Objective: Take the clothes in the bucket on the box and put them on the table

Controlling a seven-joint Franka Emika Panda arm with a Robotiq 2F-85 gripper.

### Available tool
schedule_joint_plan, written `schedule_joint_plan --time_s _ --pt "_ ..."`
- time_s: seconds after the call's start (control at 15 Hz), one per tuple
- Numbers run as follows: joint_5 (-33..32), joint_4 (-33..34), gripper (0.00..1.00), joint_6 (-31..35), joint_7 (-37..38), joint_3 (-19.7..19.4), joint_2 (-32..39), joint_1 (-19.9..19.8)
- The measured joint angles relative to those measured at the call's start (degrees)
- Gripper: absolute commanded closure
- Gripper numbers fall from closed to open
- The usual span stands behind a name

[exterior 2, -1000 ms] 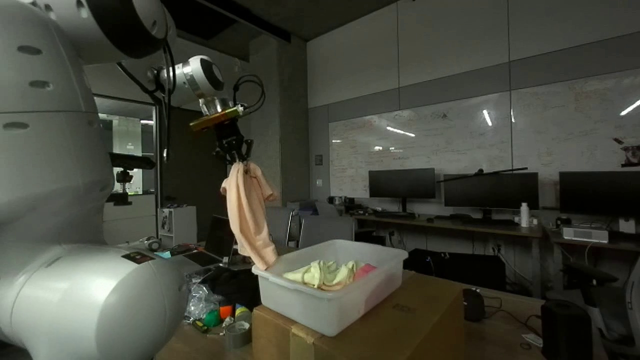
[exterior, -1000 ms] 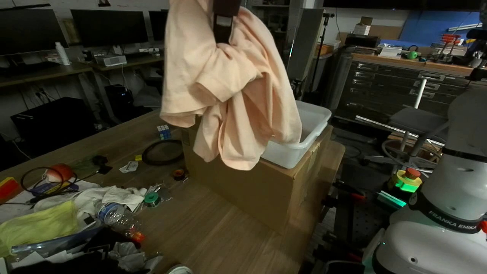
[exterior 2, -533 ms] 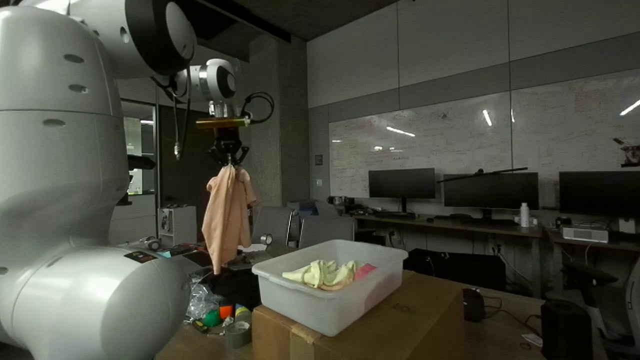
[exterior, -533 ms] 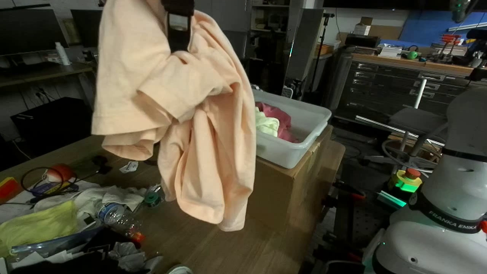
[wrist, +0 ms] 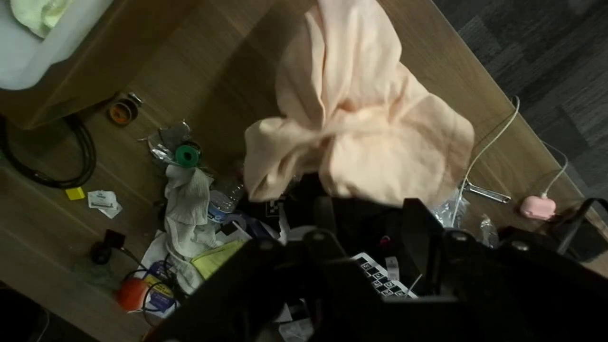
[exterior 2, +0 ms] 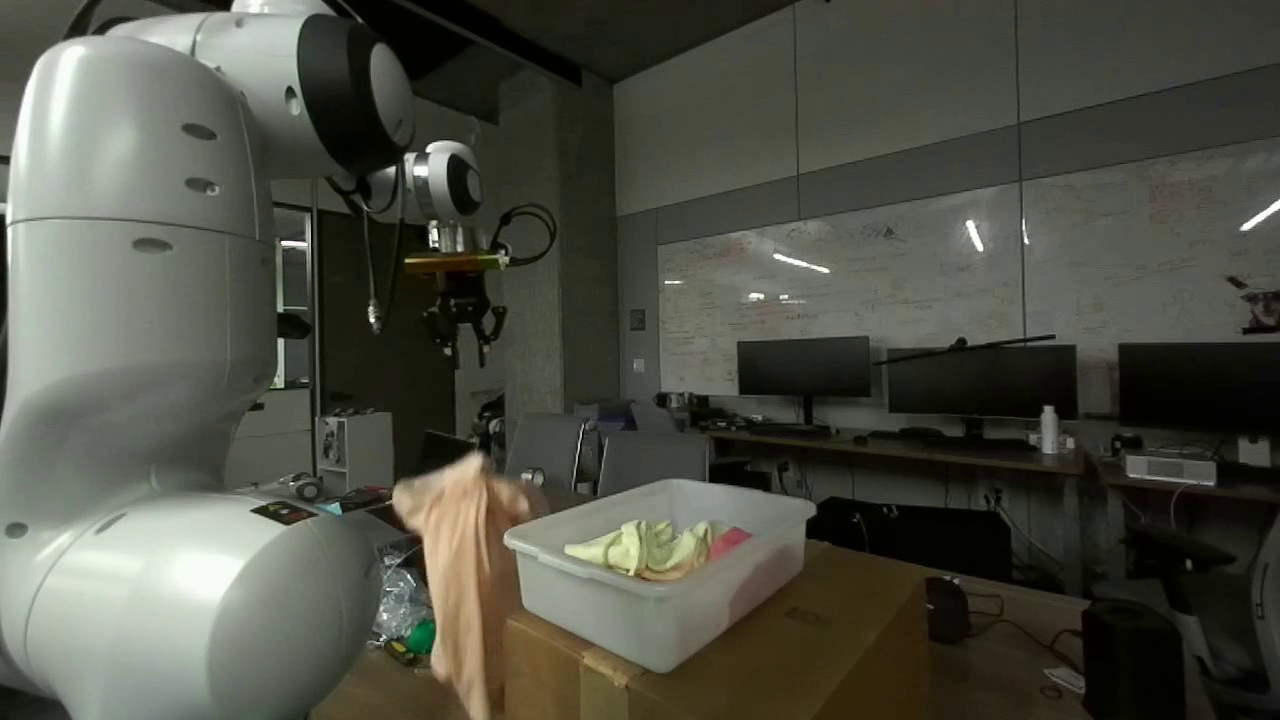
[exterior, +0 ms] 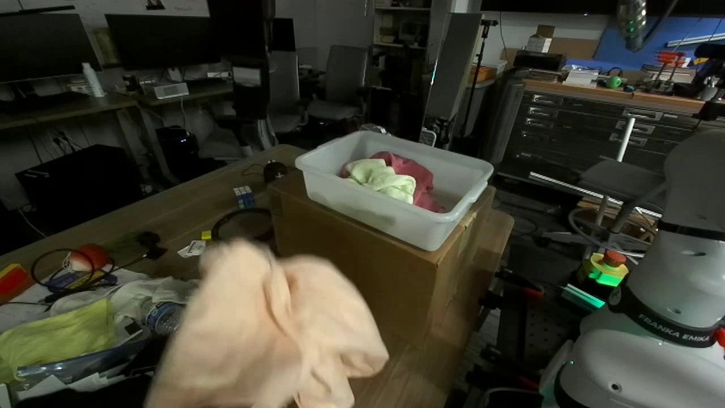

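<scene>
White arm (exterior 2: 150,330) — bent over | pincer (exterior 2: 468,352) pointing down, jaws apart — above peach garment (exterior 2: 470,570)

Dim, shadowy light with motion blur.
In both exterior views the peach-orange garment (exterior: 266,334) is smeared; in an exterior view the whiteboard (exterior 2: 850,280) throws back bright streaks and the arm (exterior 2: 150,590) a soft sheen. In the wrist view a broad shadow lies on the surface (wrist: 38,232), well in from both visible edges, and the tool (wrist: 370,223) is near black.
</scene>
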Motion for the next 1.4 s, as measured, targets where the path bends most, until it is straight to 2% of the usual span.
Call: schedule_joint_plan --time_s 0.13,0.27,0.73,1.4 --pt "-1.4 0.0 0.09 -0.7 -0.1 0.0 0.3 0.3" --pt "-2.6 0.0 0.0 -1.3 0.1 -0.2 0.3 0.3" --pt "-3.6 -2.8 0.0 0.0 6.9 -6.0 -1.5 -2.1" --pt "-3.6 -19.1 0.0 9.2 16.4 -13.2 -3.7 -9.1"
